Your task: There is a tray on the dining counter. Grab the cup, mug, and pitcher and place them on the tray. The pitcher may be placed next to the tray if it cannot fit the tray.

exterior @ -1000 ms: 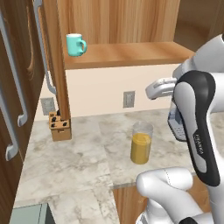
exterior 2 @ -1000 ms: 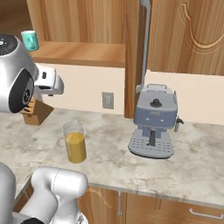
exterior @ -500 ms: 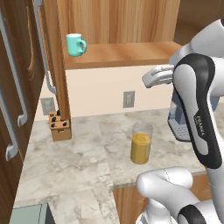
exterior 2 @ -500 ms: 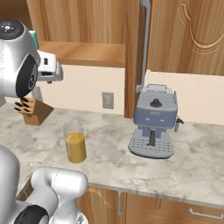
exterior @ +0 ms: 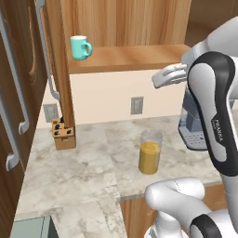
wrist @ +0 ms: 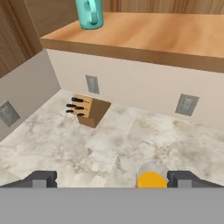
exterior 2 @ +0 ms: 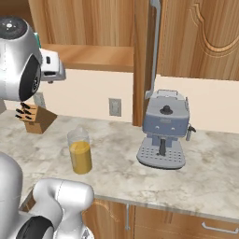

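Glossy teal mug [exterior: 80, 47] on a smooth wooden shelf [exterior: 128, 56]; glass pitcher [exterior: 150, 152] (orange inside) on marbled counter [exterior: 79, 167]; gripper [wrist: 111, 179] spread wide, holding nothing.

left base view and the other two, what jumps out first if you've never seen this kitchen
The pitcher of orange liquid stands alone in the middle of the marble counter, under the raised, open gripper. Next comes the teal mug, up on the wooden shelf at its left end. A grey espresso machine sits to the right and a knife block at the back left.
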